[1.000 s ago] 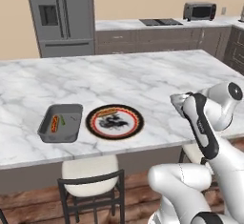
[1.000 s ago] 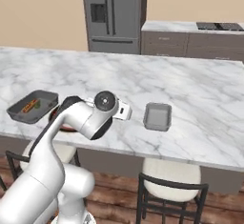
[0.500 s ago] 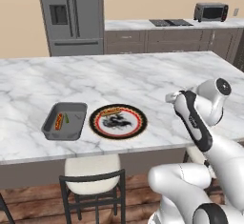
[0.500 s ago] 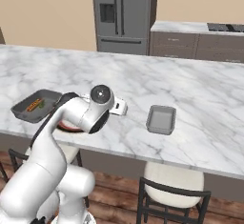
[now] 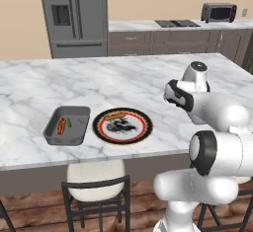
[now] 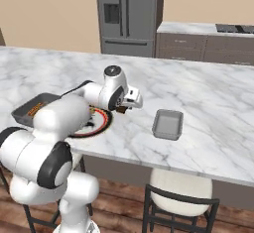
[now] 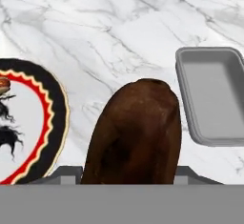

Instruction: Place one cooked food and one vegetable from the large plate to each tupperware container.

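Marble island counter, white with grey veining, carries everything. Left base view, left to right: larger dark-grey tupperware tray at 9 o'clock of the large plate, the two just beside each other and apart. Tray holds a hot dog and a small green vegetable piece side by side. Plate has a dark rim, red-orange ring and black pattern on white; one small orange-brown food item sits on its far rim at 12 o'clock. White arm stands at 3 o'clock of the plate.

Right base view: the arm's body covers part of the plate. Smaller tray lies at 3 o'clock of the gripper, apart from it, with bare marble between.

Hand view: gripper fingers closed around a brown, rounded, oblong food item, possibly a potato or a cooked piece; I cannot tell which. It blocks the fingertips and the middle of the view. Plate rim at 9 o'clock of the item, smaller tray at 3 o'clock, empty inside.

Room: two stools tucked against the near edge, stainless refrigerator at the back wall, dark cabinets, cooktop and toaster oven on the rear counter, wooden floor.
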